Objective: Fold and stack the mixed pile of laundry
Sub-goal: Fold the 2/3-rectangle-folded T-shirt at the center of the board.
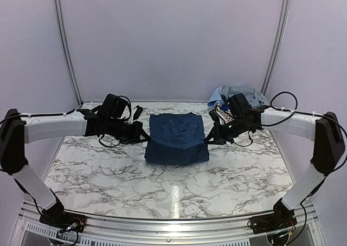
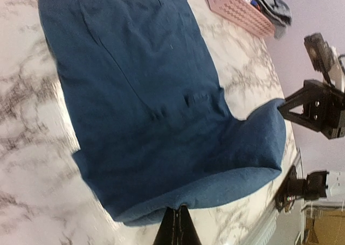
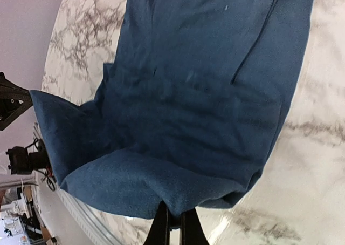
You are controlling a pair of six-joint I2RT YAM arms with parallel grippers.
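Observation:
A dark navy shirt (image 1: 177, 137) lies in the middle of the marble table, partly folded, its near edge lifted between the two arms. My left gripper (image 1: 147, 138) is shut on its left edge; in the left wrist view the fingertips (image 2: 177, 211) pinch the fold of the navy shirt (image 2: 145, 94). My right gripper (image 1: 207, 140) is shut on the right edge, and the right wrist view shows cloth of the navy shirt (image 3: 205, 83) clamped between the jaws of the right gripper (image 3: 173, 217). The other garments of the laundry pile (image 1: 238, 94), light blue and grey-blue, sit heaped at the back right.
A pink perforated basket (image 2: 237, 10) holds those garments by the back wall, right behind the right arm. Marble table (image 1: 108, 170) stretches bare in front of the shirt. Grey walls close the back and sides; a metal rail (image 1: 173, 221) runs along the near edge.

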